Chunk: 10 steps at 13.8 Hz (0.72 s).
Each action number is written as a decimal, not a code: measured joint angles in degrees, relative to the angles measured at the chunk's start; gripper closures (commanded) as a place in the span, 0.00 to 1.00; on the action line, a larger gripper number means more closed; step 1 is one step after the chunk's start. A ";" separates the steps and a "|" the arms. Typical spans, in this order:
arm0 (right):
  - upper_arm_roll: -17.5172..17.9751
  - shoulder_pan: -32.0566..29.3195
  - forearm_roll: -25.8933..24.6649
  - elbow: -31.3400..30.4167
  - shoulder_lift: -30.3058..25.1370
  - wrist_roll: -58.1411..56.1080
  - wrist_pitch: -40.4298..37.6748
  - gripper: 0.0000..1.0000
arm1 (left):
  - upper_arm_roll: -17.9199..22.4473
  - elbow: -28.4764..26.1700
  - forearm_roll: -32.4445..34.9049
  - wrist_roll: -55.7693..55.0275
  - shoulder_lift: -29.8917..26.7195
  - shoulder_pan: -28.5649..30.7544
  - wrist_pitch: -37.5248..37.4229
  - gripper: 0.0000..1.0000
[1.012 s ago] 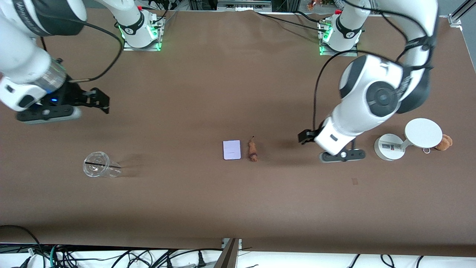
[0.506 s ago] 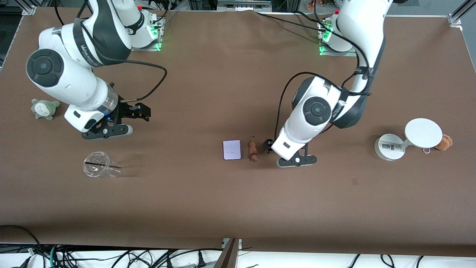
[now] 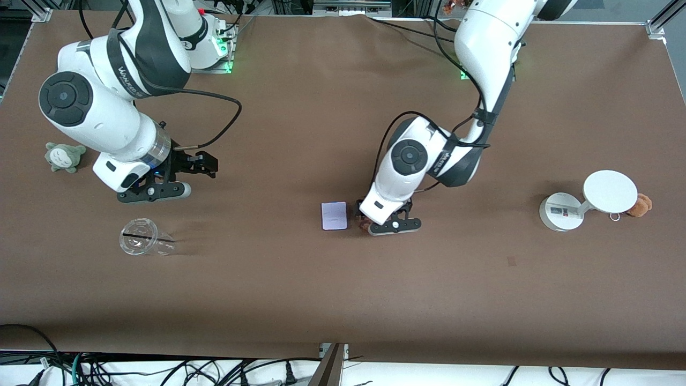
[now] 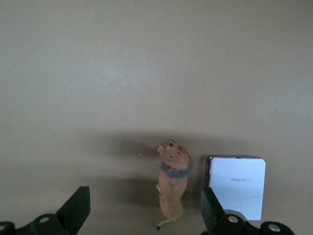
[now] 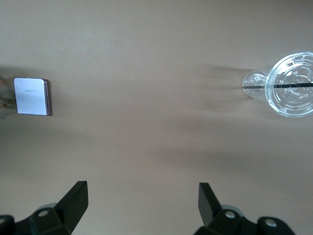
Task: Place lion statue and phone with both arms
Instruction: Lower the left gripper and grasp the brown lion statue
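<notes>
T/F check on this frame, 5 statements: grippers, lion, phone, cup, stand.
1. The left gripper is open above the lion statue. True.
2. The phone is held in the right gripper. False: the phone lies flat on the table; the right gripper is open and holds nothing, over bare table toward the right arm's end.
3. The phone lies beside the lion statue. True.
4. The clear cup stands on the white stand. False: the cup is on the table at the right arm's end, and the stand is at the left arm's end.
5. The lion statue has already been lifted off the table. False: it lies on the table between the open fingers.
</notes>
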 measured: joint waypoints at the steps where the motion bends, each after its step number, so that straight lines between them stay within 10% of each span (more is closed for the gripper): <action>1: -0.04 -0.04 0.00 0.02 -0.03 0.00 0.00 0.00 | 0.05 0.00 0.14 -0.59 0.41 -0.45 0.90 0.00; 10: -1.03 -0.09 0.00 0.10 -0.13 0.00 -0.03 0.00 | 1.19 0.15 5.61 -4.44 5.44 -4.00 4.58 0.00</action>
